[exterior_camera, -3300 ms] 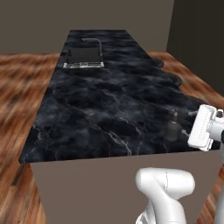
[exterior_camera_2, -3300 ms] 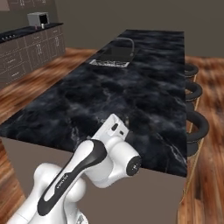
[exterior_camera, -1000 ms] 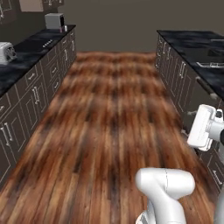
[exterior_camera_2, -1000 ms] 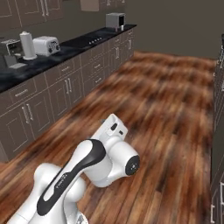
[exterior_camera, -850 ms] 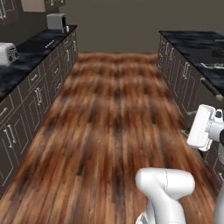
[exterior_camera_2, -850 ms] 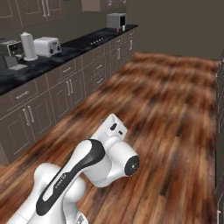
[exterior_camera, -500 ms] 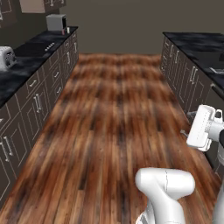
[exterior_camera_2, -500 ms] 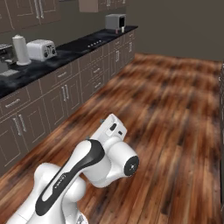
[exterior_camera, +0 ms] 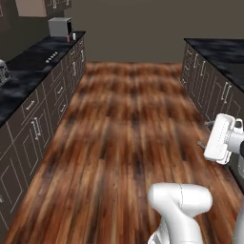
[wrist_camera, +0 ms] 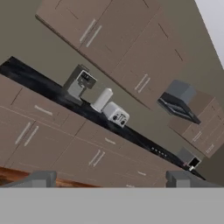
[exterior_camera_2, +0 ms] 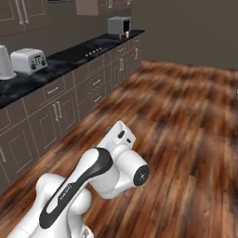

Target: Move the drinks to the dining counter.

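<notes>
Drinks: none can be made out on any surface in view. Two small specks, one red and one white, stand just beside the toaster oven (exterior_camera: 59, 26) at the far end of the worktop (exterior_camera: 28, 71), at 11 o'clock in the left base view; too small to call drinks. The same specks sit by the oven's right side in the right base view.

Dining counter: not identifiable. A black marble top (exterior_camera: 224, 52) runs along the right, at 2 o'clock in the left base view, over drawer fronts. No sink, faucet or stools can be seen on it, so I cannot say it is the island.

Gripper (wrist_camera: 111, 178): released, nothing between the two tips, which stand wide apart at 6 o'clock of the hand view. It is tucked high and close to the base, pointing at the wall cabinets (wrist_camera: 118, 39). Judgement: a carrying posture for driving, not a reach.

Worktop items: a toaster (exterior_camera_2: 29, 60) with a pale canister (exterior_camera_2: 4, 62) just beside it at 9 o'clock in the right base view; a coffee machine (wrist_camera: 79, 84) further along in the hand view. Wooden floor (exterior_camera: 128, 143) between the two cabinet runs.

Containers: none seen open; cabinet doors and drawers all shut, contents hidden.

Judgement: the step in hand is searching for a drink; no pickup begun.
</notes>
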Tool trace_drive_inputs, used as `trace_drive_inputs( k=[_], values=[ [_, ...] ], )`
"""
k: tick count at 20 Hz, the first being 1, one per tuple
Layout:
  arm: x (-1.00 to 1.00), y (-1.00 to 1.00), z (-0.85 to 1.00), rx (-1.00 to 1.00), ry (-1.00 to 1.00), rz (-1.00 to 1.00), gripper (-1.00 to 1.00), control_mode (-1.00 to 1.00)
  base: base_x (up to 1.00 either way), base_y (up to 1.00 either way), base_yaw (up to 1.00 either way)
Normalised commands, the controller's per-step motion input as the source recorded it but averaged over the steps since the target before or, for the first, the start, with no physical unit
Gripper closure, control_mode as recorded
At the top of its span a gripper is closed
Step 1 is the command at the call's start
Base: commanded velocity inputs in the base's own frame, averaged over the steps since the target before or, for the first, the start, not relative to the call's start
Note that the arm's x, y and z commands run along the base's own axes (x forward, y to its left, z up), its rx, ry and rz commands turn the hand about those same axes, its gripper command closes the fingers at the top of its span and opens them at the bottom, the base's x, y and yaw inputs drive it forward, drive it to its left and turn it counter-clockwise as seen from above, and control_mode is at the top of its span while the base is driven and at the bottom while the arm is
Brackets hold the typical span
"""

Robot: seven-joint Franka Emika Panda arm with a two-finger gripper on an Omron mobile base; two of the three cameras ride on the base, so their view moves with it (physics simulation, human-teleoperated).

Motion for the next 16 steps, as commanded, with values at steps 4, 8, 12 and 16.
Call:
trace_drive_inputs(
  k=[4, 8, 12, 16],
  values=[
    [0.00, 0.00, 0.00, 0.00, 0.00, 0.00, -1.00, 1.00, 1.00, 0.18, 0.00],
    [0.00, 0.00, 0.00, 0.00, 0.00, 0.00, -1.00, 1.00, 1.00, 0.17, 0.00],
    [0.00, 0.00, 0.00, 0.00, 0.00, 0.00, -1.00, 1.00, 1.00, 0.14, 0.00],
    [0.00, 0.00, 0.00, 0.00, 0.00, 0.00, -1.00, 1.00, 1.00, 0.14, 0.00]
  ],
)
